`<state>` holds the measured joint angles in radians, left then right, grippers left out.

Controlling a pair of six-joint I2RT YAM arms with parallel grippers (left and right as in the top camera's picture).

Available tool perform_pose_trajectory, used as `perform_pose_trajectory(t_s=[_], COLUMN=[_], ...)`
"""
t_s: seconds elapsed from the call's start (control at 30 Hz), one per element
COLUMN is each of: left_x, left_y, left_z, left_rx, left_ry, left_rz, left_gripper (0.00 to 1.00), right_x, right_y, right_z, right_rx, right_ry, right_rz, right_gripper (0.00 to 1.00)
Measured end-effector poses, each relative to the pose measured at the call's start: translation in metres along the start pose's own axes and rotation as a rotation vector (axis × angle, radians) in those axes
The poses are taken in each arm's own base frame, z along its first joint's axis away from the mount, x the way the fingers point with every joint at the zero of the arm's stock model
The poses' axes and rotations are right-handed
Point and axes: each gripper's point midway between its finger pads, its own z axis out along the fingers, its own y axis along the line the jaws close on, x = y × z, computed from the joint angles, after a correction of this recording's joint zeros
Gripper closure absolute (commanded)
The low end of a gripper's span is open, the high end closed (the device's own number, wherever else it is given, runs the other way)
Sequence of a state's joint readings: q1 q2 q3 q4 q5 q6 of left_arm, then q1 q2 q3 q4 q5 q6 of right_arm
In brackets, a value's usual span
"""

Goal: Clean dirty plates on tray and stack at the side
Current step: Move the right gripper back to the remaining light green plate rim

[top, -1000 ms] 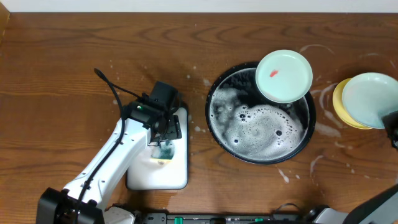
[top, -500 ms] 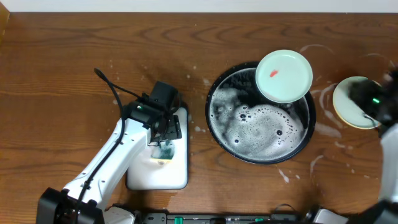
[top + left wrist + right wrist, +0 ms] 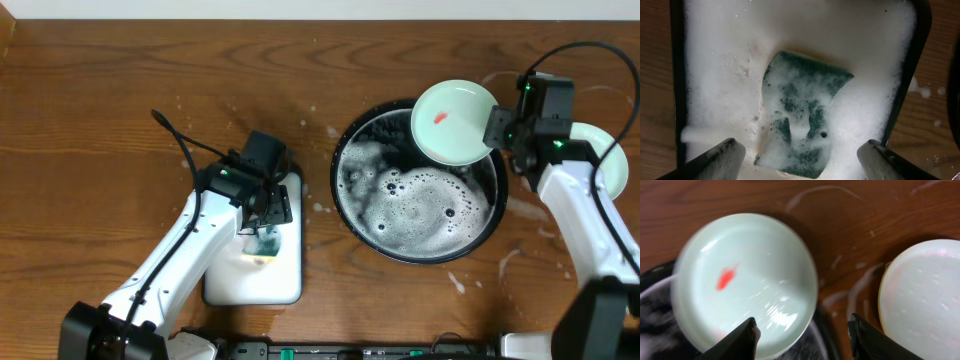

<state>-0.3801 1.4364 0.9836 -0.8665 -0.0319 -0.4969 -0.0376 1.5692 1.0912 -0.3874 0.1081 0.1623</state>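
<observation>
**Entry: dirty plate (image 3: 745,285), the one left to clean**

**Risks noted**
- The plate is seated across the raised rim of the black tray (image 3: 420,259), so the seat is judged unsteady. A nudge from the right gripper (image 3: 802,320) could slide it down into the soap foam (image 3: 420,205). It could equally be tipped outward onto the wooden tabletop (image 3: 120,90).
- The surface is glossy and probably wet, so a pinch on the thin edge could slip and the plate be dropped.
- A second pale plate (image 3: 925,295) lies just to the right on the tabletop and could be knocked by a wide swing of the arm.
- The smear is not yet wiped, so stacking now would leave the plate dirty.

**Appearance**
- The plate is small, round and pale mint-green, with bright highlights.
- One small red smear (image 3: 726,277) is seen left of centre.
- Its left edge is blurred in the right wrist view.

**Location**
- It lies at the far right of the tray, partly over the foam and partly beyond the rim.

**Grippers**
- Right: the fingers are spread apart at the plate's right edge, and nothing is held.
- Left gripper (image 3: 801,150): the fingers are parted and empty above the green sponge (image 3: 805,115), which lies in the foamy white dish (image 3: 285,285) well left of the tray.
</observation>
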Motion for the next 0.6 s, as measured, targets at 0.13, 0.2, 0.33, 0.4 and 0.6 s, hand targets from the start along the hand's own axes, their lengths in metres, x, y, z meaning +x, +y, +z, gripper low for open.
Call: perform_pose_trajectory(t_s=[0.13,0.2,0.33,0.4,0.6], left_x=[0.000,0.000,0.000,0.000,0.000], left_y=[0.000,0.000,0.000,0.000,0.000], left_z=[0.000,0.000,0.000,0.000,0.000], left_rx=[0.000,0.000,0.000,0.000,0.000], left_ry=[0.000,-0.001,-0.001,0.000,-0.001], left_rz=[0.000,0.000,0.000,0.000,0.000], left_gripper=[0.19,0.19,0.19,0.19,0.18], right_x=[0.007,0.012,0.020,0.026,0.052], right_y=[-0.011,-0.014,-0.015,-0.015,-0.014], right_z=[0.032,0.047,0.067,0.075,0.092], right_rx=[0.044,0.056,0.067,0.071,0.070], right_ry=[0.022,0.032,0.047,0.062,0.145], right_rz=[-0.002,-0.002,-0.005,-0.001,0.027], right_gripper=[0.40,0.42,0.57,0.65,0.99])
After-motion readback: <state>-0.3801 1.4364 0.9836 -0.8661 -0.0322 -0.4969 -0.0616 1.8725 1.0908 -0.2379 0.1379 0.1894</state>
